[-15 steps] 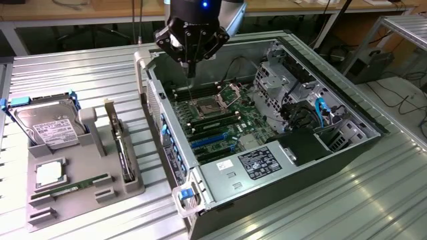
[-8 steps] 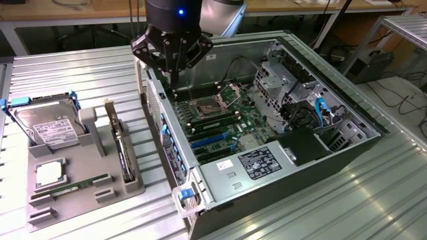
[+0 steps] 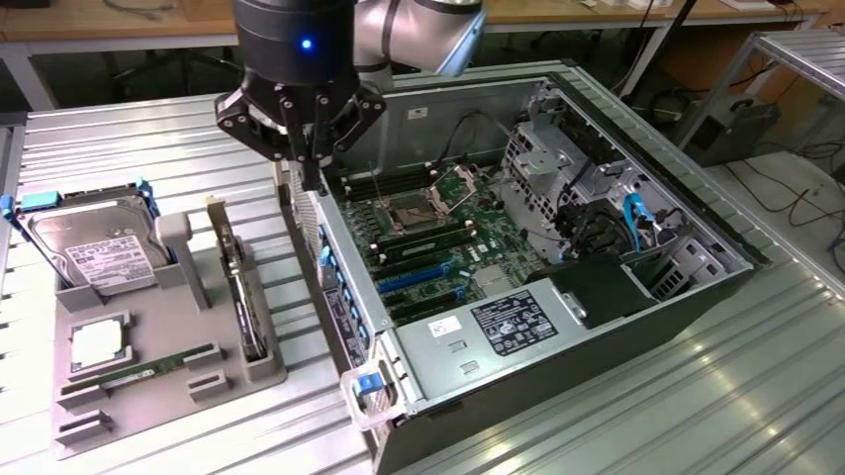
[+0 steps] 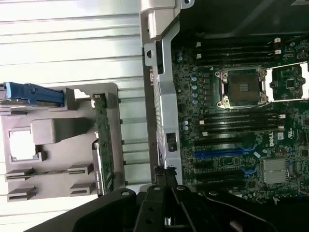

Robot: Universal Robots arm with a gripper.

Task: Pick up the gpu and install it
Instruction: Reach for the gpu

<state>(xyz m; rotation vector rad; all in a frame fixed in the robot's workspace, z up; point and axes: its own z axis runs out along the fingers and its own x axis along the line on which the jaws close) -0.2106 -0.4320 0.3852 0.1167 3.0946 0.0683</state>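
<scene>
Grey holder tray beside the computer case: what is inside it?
In the tray the gpu stands on edge and the hard drive leans upright; a square processor lies flat and a green memory stick stands on edge. The gpu's lower edge is sunk out of sight.

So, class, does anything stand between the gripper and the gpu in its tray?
Nothing visible does. The shut gripper hangs above the case wall; the gpu stands on edge in the tray alongside, uncovered.
</scene>
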